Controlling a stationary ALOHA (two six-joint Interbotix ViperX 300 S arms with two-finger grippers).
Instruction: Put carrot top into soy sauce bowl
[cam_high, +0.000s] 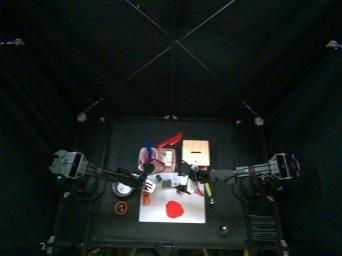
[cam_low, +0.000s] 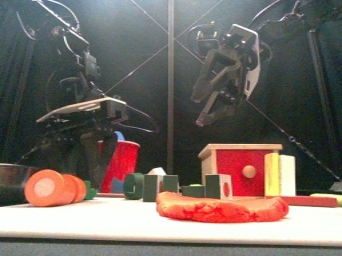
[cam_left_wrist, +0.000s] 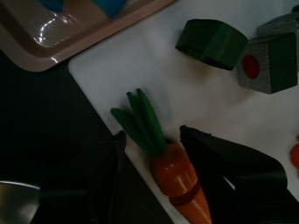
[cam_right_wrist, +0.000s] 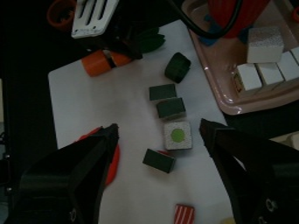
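Plainly, the carrot is seen lying flat on the white mat at the left of the counter, straight below the left gripper, whose fingers stand wide apart on either side of it and are not touching it. The carrot is made up of a leafy green top and an orange body; a seam across the body suggests a toy that pulls apart in sections, though how firmly the green top is joined cannot be told. The toy is judged to be light, stiff and fairly smooth, so a firm squeeze should not harm it, but a rounded piece could roll or slip out if pinched near an end. The green top is narrow and ridged; it would best be taken across its thickest part, just where it meets the orange, with the fingers set crosswise to its length. If the whole carrot comes up with it, the grip may tilt under the lopsided load.

The silvery bowl shows only as a curved rim at the counter's left edge, near the carrot; in the top view it is seen as a small pale round bowl just left of the mat.

The right gripper hangs above the blocks to the right, its fingers spread wide and empty.
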